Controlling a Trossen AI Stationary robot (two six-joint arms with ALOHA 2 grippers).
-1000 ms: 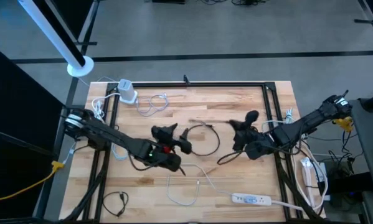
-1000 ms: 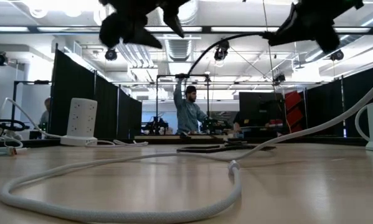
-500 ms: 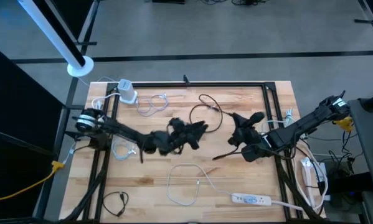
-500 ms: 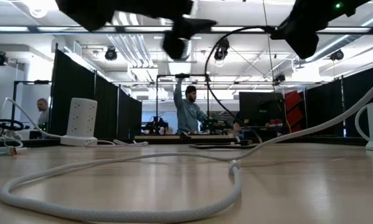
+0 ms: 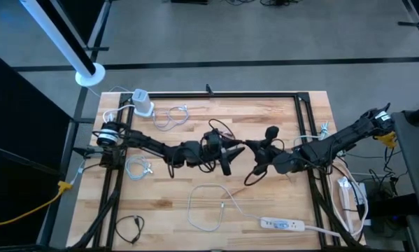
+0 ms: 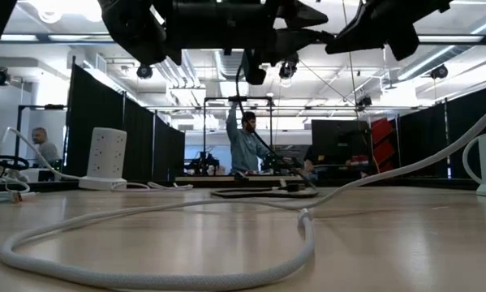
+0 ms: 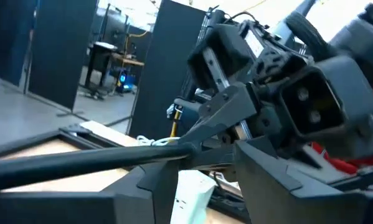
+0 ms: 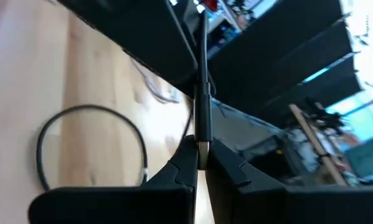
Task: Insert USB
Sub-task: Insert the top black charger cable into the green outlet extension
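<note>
- The right gripper (image 8: 200,163) had its fingers (image 8: 181,163) pinched narrow on the plug end of a thin black cable (image 8: 203,93), which ran straight out from the fingertips along the line of the gripper.
- In the high view the right gripper (image 5: 259,154) hung over the middle of the worktop (image 5: 279,203), facing the left gripper (image 5: 226,155) almost tip to tip; the cable's long axis seemed to lie across the table, plug toward the right arm.
- Whether the left gripper's fingers gripped anything I could not tell (its wrist view showed mostly the other arm's housing).
- Risk, as I judged it: the grip was a small one, so a slight angle between plug and socket could twist the plug aside.
- The slack loop (image 8: 89,146) on the wood might tug it off line.
</note>
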